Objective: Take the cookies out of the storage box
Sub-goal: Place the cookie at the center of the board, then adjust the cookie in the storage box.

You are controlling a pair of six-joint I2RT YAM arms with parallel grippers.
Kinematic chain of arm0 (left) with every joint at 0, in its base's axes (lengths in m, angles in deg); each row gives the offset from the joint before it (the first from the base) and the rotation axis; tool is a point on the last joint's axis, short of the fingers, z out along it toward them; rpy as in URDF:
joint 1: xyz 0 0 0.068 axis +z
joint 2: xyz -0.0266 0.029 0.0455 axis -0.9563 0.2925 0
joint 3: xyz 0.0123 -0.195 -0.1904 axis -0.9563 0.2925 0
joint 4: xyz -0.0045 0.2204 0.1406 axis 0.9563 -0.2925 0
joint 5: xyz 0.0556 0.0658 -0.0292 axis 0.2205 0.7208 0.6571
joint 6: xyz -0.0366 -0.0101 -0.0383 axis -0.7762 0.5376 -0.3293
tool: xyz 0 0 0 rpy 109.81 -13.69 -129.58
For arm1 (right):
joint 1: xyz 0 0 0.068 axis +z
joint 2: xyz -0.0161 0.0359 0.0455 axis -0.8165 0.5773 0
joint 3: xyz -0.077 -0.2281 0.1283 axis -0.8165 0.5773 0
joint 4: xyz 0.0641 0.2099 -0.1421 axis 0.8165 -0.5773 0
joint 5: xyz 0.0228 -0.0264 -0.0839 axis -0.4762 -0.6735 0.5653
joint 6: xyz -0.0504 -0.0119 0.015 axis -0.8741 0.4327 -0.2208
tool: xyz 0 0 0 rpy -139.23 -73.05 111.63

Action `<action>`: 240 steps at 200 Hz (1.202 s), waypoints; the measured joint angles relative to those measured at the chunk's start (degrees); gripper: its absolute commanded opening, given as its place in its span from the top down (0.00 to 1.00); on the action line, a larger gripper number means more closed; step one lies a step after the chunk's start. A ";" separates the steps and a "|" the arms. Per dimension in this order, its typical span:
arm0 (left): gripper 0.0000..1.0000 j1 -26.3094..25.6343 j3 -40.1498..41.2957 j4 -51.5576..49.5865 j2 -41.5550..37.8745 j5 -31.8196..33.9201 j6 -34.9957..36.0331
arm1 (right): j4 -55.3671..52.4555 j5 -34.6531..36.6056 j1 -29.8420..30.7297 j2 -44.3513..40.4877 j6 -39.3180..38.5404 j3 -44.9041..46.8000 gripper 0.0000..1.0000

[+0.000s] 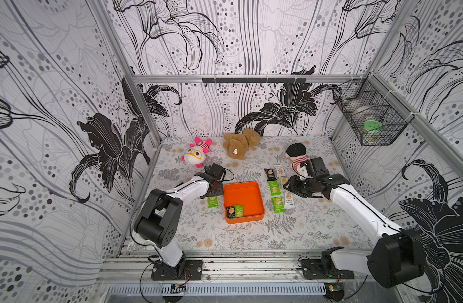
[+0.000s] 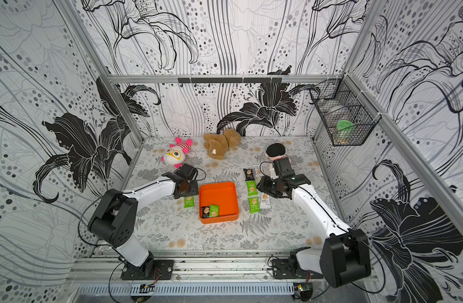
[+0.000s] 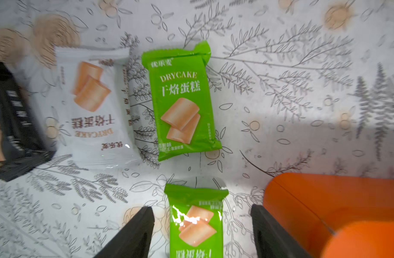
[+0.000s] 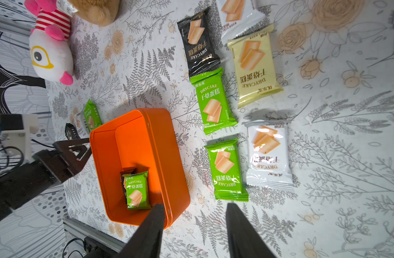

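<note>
The left end effector (image 3: pixel 201 207) is spread wide around a green packet (image 3: pixel 196 225) lying loose on the desk (image 3: pixel 303 111), with the storage box (image 3: pixel 325 201) just beside it. The right end effector (image 4: pixel 195 205) is slightly parted and holds nothing. Beside it, two cookies (image 4: pixel 137 192) remain in the box, and six packets (image 4: pixel 228 169) lie on the desk beyond.

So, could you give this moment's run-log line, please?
storage box: two cookies | left gripper: open around green cookie | right gripper: open, empty
</note>
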State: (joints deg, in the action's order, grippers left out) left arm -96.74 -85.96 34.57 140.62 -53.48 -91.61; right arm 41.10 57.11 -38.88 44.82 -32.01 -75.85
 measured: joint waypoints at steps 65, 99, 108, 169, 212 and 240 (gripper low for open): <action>0.19 -8.31 -4.92 -6.88 -9.99 3.39 -8.39 | 1.20 -1.51 0.00 0.66 -1.53 1.40 0.50; 0.19 -16.39 -5.05 -10.27 -10.95 5.38 -15.61 | 1.20 -2.51 0.00 0.74 -3.43 1.60 0.49; 0.19 -18.43 -5.11 -11.17 -10.95 6.05 -17.49 | 1.18 -2.84 0.00 0.74 -3.78 1.60 0.49; 0.19 -31.23 -13.29 -17.99 -2.75 11.56 -26.93 | 0.11 -4.11 0.00 0.68 -7.72 1.60 0.49; 0.18 -35.39 -17.40 -21.51 8.39 12.61 -29.53 | -1.14 -4.57 -0.02 -0.11 -9.97 1.60 0.48; 0.18 -35.47 -18.95 -23.39 13.14 12.61 -30.18 | -1.64 -5.01 -0.31 -0.13 -11.26 1.60 0.48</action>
State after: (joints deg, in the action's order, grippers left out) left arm -132.21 -104.91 11.19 153.76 -40.87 -121.80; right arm 39.46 52.10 -39.19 44.69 -43.27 -74.25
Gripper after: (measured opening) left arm 0.819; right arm 0.520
